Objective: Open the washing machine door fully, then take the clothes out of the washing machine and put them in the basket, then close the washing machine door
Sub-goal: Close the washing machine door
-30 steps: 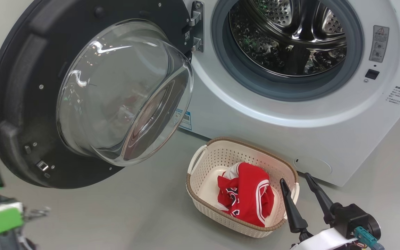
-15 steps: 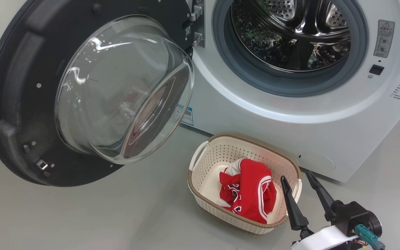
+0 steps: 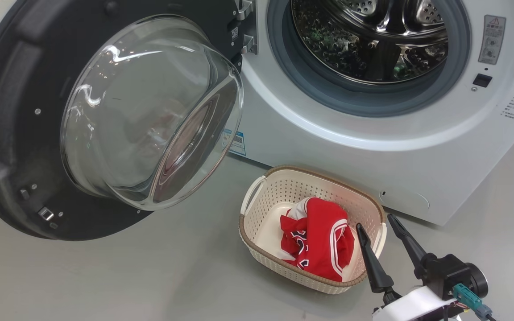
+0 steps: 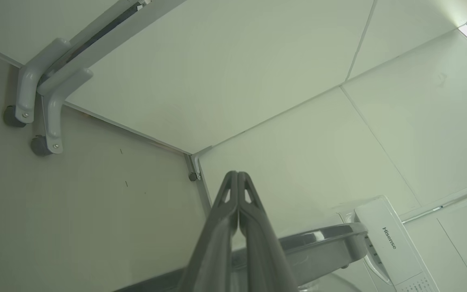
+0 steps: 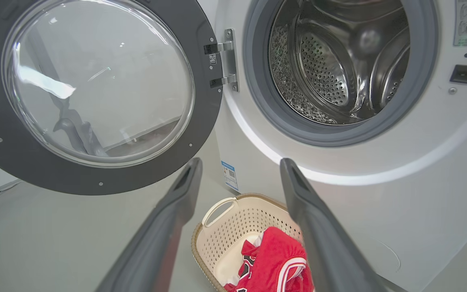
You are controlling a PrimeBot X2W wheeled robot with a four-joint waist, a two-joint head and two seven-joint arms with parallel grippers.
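Bright red jersey clothes (image 3: 319,236) with white trim lie bundled in the cream perforated plastic basket (image 3: 257,236) on the grey floor (image 3: 150,276), near the white washing machine (image 3: 373,147); its round black-rimmed glass door (image 3: 105,116) stands wide open. The right gripper (image 3: 375,222) has its 2 dark fingers spread by the basket's right rim; the left gripper (image 4: 237,175) has its fingers pressed together

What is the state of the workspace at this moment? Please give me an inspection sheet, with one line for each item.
Surface: smooth grey floor.
Job's things: washing machine door wide open; washing machine drum looks empty; clothes lie in the basket.
Clutter: nothing seen.
End effectors: right end effector open, empty, by the basket's right side; left end effector shut, empty.
Cables: teal connector with short wires at the right wrist.
Surroundings: pale panels; grey wheeled brackets.
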